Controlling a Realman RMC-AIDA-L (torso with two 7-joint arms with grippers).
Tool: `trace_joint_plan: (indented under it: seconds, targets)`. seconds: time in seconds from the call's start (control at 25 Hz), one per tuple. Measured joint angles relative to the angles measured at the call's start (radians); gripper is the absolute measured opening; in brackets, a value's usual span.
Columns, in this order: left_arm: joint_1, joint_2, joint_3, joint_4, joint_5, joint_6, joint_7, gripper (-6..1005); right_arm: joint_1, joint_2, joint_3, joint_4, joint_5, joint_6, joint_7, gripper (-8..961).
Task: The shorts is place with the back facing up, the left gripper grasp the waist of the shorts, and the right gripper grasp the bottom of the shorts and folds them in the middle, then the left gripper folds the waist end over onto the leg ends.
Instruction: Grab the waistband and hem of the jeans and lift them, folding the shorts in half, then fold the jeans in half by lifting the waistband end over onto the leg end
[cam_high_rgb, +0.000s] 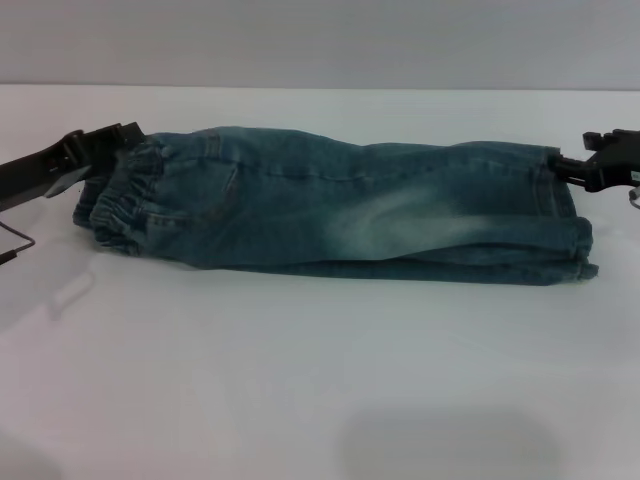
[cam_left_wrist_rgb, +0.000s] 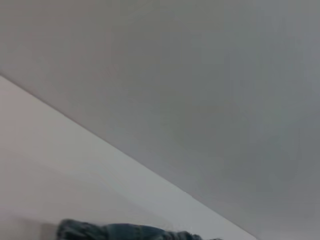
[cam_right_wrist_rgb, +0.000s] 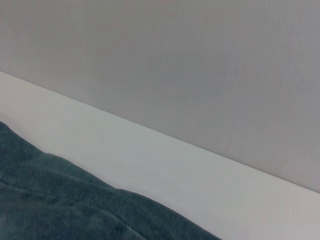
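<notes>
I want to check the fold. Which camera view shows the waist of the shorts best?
The head view: the waist appears as a ruffled band at the shorts' end, beside the left claw. The left wrist view catches only a strip of denim at its edge; the right wrist view shows plain denim, no waistband.

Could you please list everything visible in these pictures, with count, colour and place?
shorts: one, faded blue denim, already folded lengthwise, lying across the middle of the table
waist: one, darker blue ruffled band, at the shorts' end on the robot's left
leg ends: stacked blue hems, at the shorts' end on the robot's right
table: one, white, under the shorts
wall: one, grey, behind the table
left gripper: one, black, at the waist's far corner
right gripper: one, black, at the far corner of the leg ends
</notes>
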Motion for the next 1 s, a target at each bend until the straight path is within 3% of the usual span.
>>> trace_joint_plan:
  seconds: [0.04, 0.12, 0.32, 0.56, 1.0]
  targets:
    - [0.002, 0.002, 0.000, -0.002, 0.000, -0.006, 0.000, 366, -0.001, 0.000, -0.001, 0.000, 0.000, -0.001, -0.001, 301]
    - [0.004, 0.004, 0.001, -0.002, -0.001, -0.014, 0.004, 417, -0.001, 0.000, -0.008, 0.000, 0.001, -0.003, -0.003, 535]
    - [0.008, 0.012, 0.006, 0.006, 0.001, -0.021, 0.108, 602, -0.002, 0.007, -0.015, 0.000, 0.008, -0.008, -0.028, 651]
    - [0.017, 0.025, 0.001, 0.006, 0.000, -0.031, 0.210, 838, -0.002, 0.014, -0.016, -0.001, 0.009, -0.009, -0.029, 651]
    - [0.073, 0.034, 0.031, -0.004, 0.030, -0.077, 0.273, 838, -0.005, 0.028, -0.011, -0.003, 0.012, -0.009, -0.029, 652]
